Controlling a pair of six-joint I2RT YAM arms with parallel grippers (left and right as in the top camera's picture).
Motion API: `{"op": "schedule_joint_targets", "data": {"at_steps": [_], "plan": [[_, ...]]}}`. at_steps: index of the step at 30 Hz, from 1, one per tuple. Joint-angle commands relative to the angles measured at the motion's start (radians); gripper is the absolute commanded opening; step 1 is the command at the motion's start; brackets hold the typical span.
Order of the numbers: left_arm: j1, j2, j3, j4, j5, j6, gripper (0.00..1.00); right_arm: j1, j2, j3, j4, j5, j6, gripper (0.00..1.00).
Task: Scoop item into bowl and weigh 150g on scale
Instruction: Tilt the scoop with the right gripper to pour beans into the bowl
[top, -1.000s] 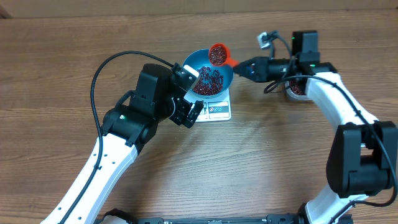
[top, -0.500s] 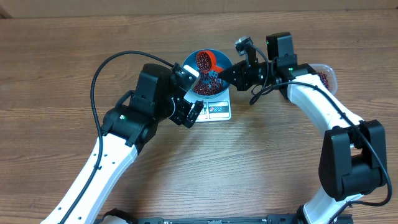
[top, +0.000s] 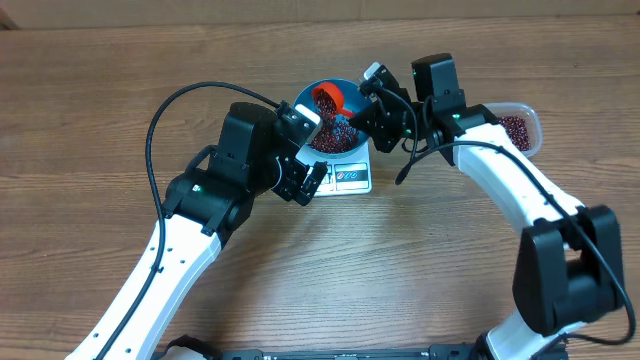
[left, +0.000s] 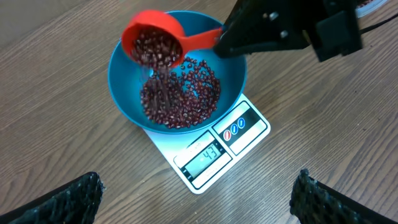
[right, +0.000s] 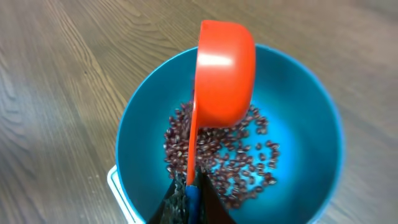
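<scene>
Entry: you have two arms over one wooden worktop (top: 100, 100), each with one pincer. Your right pincer (right: 189, 198) is clamped on the handle of one orange-red scoop (left: 152, 43), jaws drawn together around it. The scoop cup juts out ahead of the tips and is tipped mouth-down toward the left pincer's side. Beans (left: 180, 99), too many to count, show in three places: a remainder in the scoop cup, a thin stream dropping from its lip, and a loose heap on the floor of the bowl. The one blue bowl (left: 233, 74) sits directly below and ahead of the right pincer's tips, with the scoop held inside its rim line and not touching the heap. The bowl rests on one white scale (left: 261, 127), also just ahead of and beneath those tips. One display window (left: 205, 154) faces the left pincer and shows digits that look like 43. Beside it are three small round buttons (left: 234, 129). Your left pincer (top: 312, 147) is spread wide and grips nothing. In its wrist view the two fingers (left: 68, 202) frame the near edge, with scale and bowl ahead of them, apart from both. One clear tub (top: 538, 125) holding more beans lies behind the right pincer, beside that arm.
</scene>
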Motion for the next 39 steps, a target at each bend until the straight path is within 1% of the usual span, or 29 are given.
{"op": "schedule_joint_targets", "data": {"at_steps": [1,6,10,15,21,32,35,37,39], "plan": [[0.002,-0.021,-0.001,0.003,0.014,0.019,1.0,0.001,-0.085,0.021,-0.01,0.059,-0.084,0.04],[0.002,-0.021,-0.001,0.003,0.014,0.019,1.0,0.001,-0.134,0.021,-0.053,0.071,-0.171,0.04],[0.002,-0.021,-0.001,0.003,0.014,0.019,1.0,0.001,-0.152,0.021,-0.073,0.135,-0.188,0.04],[0.002,-0.021,-0.001,0.003,0.015,0.019,1.0,0.001,-0.155,0.021,-0.094,0.139,-0.265,0.04],[0.002,-0.021,-0.001,0.003,0.014,0.019,1.0,0.002,-0.155,0.021,-0.096,0.153,-0.29,0.04],[0.002,-0.021,-0.001,0.003,0.014,0.019,1.0,0.002,-0.168,0.021,-0.092,0.154,-0.291,0.04],[0.002,-0.021,-0.001,0.003,0.014,0.019,1.0,0.002,-0.186,0.021,-0.095,0.19,-0.286,0.04],[0.002,-0.021,-0.001,0.003,0.014,0.019,1.0,0.002,-0.203,0.021,-0.099,0.226,-0.254,0.04],[0.002,-0.021,-0.001,0.003,0.014,0.019,0.99,0.002,-0.224,0.021,-0.099,0.262,-0.169,0.04]]}}
